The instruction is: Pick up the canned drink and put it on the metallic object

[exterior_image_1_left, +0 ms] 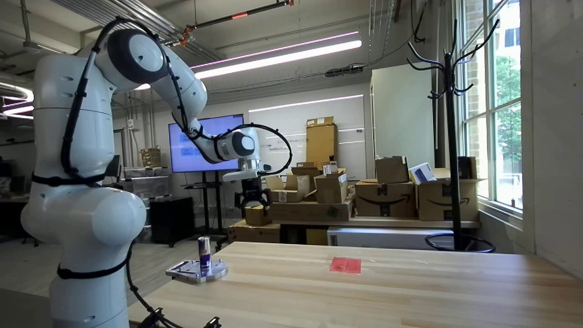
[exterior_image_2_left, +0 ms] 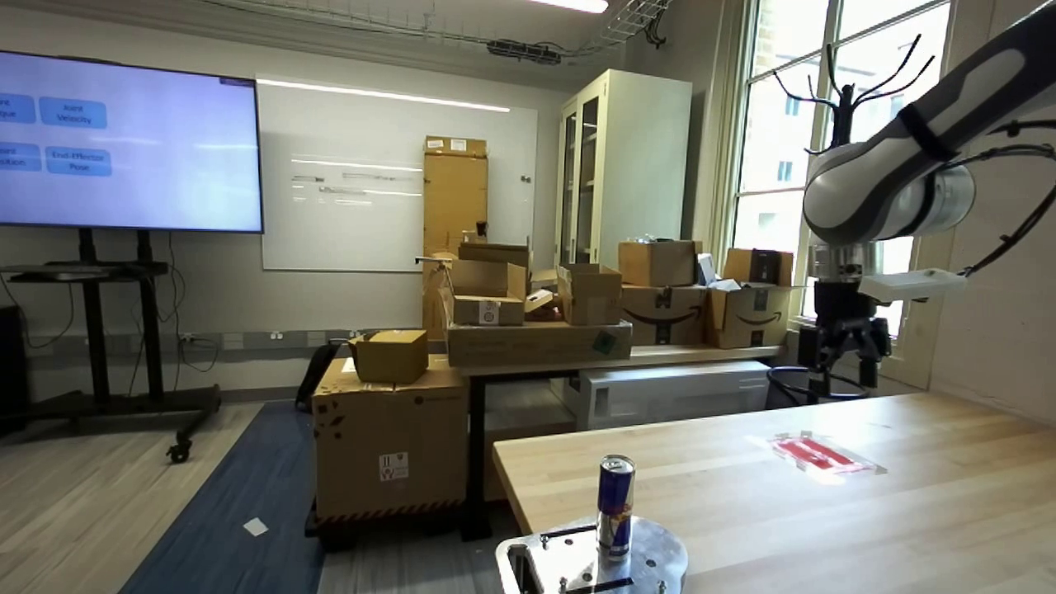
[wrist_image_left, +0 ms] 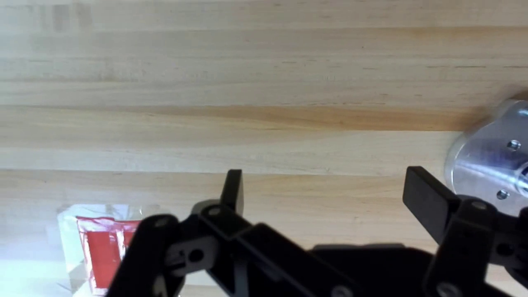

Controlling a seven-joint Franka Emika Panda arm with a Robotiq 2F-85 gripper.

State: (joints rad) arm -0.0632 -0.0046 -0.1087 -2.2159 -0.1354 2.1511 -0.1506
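Observation:
The canned drink (exterior_image_1_left: 204,255), slim and dark blue-purple with a silvery part, stands upright on the metallic object (exterior_image_1_left: 184,269). In an exterior view the can (exterior_image_2_left: 615,503) also stands on the flat silvery plate (exterior_image_2_left: 662,551). In the wrist view the plate (wrist_image_left: 486,165) shows at the right edge; a round edge on it is cut off there, and I cannot tell if it is the can. My gripper (exterior_image_1_left: 253,202) is open and empty, high above the table and away from the can. Its fingers are wide apart in the wrist view (wrist_image_left: 324,185); it also shows in an exterior view (exterior_image_2_left: 843,371).
A flat red item (exterior_image_1_left: 345,265) is taped to the wooden table (exterior_image_1_left: 387,296); it shows at lower left in the wrist view (wrist_image_left: 103,255). The plate sits by the table's edge. Cardboard boxes (exterior_image_1_left: 385,198) and a black coat rack (exterior_image_1_left: 453,150) stand behind.

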